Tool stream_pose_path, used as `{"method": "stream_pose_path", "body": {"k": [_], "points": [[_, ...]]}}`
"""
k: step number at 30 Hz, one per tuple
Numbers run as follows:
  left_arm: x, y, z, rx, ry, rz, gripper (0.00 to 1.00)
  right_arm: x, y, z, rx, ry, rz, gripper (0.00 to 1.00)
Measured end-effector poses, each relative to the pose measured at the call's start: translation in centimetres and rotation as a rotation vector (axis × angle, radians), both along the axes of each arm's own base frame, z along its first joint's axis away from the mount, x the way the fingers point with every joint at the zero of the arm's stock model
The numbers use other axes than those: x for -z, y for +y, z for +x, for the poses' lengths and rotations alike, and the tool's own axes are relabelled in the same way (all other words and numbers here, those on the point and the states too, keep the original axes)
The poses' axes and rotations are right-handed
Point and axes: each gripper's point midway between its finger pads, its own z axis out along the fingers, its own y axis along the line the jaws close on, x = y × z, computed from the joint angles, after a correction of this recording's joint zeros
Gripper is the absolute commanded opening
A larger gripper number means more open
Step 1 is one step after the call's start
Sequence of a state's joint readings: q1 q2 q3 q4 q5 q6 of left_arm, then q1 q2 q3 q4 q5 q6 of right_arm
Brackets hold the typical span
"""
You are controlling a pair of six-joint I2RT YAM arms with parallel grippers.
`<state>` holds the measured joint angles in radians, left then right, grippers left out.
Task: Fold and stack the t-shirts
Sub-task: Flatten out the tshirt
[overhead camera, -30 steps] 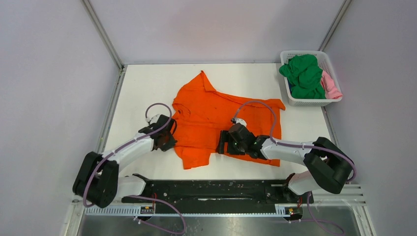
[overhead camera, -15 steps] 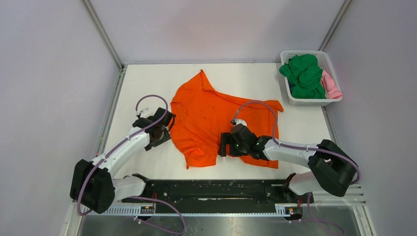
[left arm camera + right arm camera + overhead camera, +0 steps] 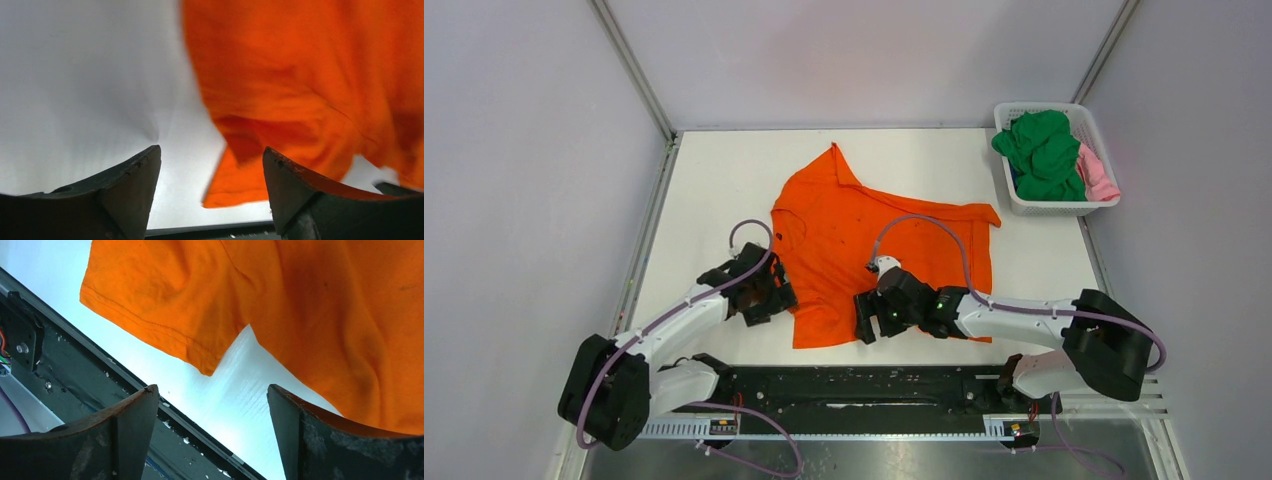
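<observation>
A bright orange t-shirt (image 3: pixel 879 240) lies spread and creased on the white table (image 3: pixel 714 180), its hem toward the right. My left gripper (image 3: pixel 771 299) stands open at the shirt's near-left edge; in the left wrist view the orange t-shirt (image 3: pixel 305 80) shows past the open gripper (image 3: pixel 211 150), nothing pinched. My right gripper (image 3: pixel 864 323) hovers open by the near sleeve; in the right wrist view the t-shirt's (image 3: pixel 310 305) sleeve corner lies just beyond the open gripper (image 3: pixel 211 388). Green (image 3: pixel 1042 148) and pink (image 3: pixel 1097 173) t-shirts sit heaped in the basket.
The white lattice basket (image 3: pixel 1049 208) stands at the far right corner. A black rail (image 3: pixel 864 385) runs along the table's near edge, close under the right gripper, and shows as the dark rail (image 3: pixel 75 370) in the right wrist view. Grey walls enclose the table.
The left gripper opened, let go of the shirt's left edge, and moved nearer along that edge. The right gripper slid left and toward the near sleeve, staying open.
</observation>
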<state>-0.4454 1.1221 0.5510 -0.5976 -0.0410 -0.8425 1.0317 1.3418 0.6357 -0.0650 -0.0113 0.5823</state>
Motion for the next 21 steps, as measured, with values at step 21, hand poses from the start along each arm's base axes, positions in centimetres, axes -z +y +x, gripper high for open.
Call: {"method": "stream_pose_path", "body": {"k": [21], "points": [[-0.7, -12.2, 4.7, 0.255, -0.057, -0.231, 0.99, -0.4, -10.2, 4.1, 0.453, -0.157, -0.078, 1.00]]}}
